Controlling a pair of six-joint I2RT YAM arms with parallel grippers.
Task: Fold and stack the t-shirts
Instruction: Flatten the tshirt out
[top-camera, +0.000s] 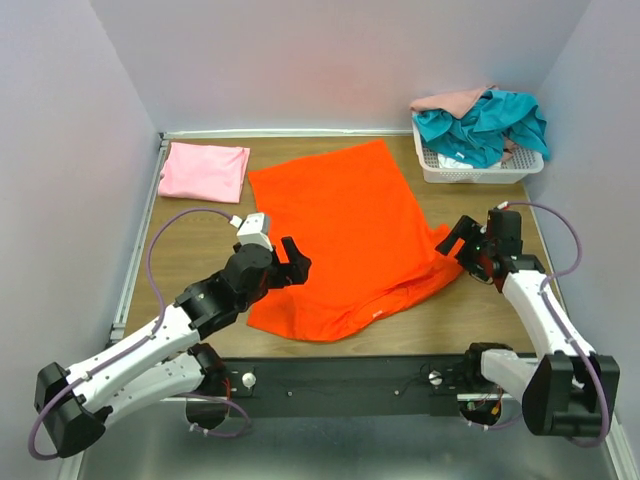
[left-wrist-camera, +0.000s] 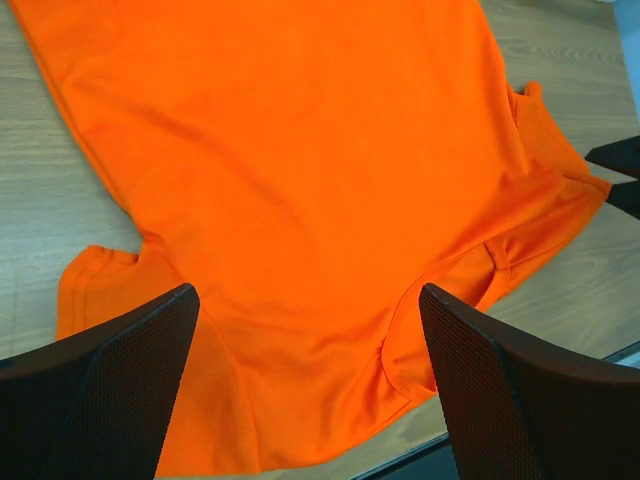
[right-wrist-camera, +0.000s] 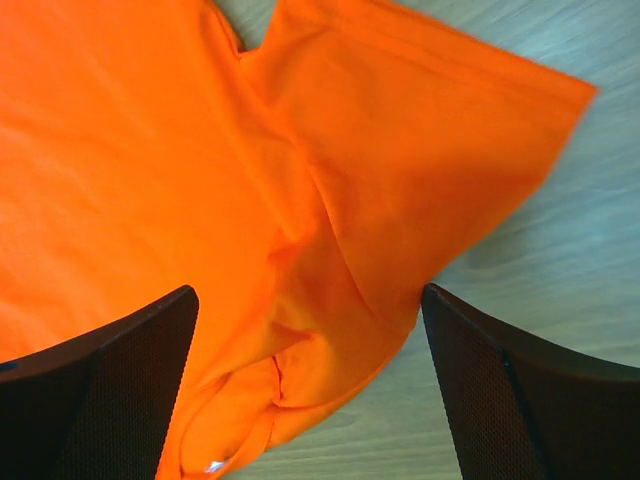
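Note:
The bright orange t-shirt (top-camera: 345, 235) lies spread on the wooden table, its collar end toward the near edge. It fills the left wrist view (left-wrist-camera: 300, 180) and the right wrist view (right-wrist-camera: 200, 180). My left gripper (top-camera: 293, 262) is open and empty, hovering over the shirt's near left part. My right gripper (top-camera: 462, 240) is open and empty over the shirt's right sleeve (right-wrist-camera: 420, 140). A folded light pink t-shirt (top-camera: 205, 170) lies at the back left. The teal t-shirt (top-camera: 485, 125) and the peach-pink t-shirt (top-camera: 455, 100) are heaped in the basket.
A white plastic mesh basket (top-camera: 470, 170) stands at the back right corner. Grey walls close the table on the left, back and right. A black rail (top-camera: 340, 380) runs along the near edge between the arm bases.

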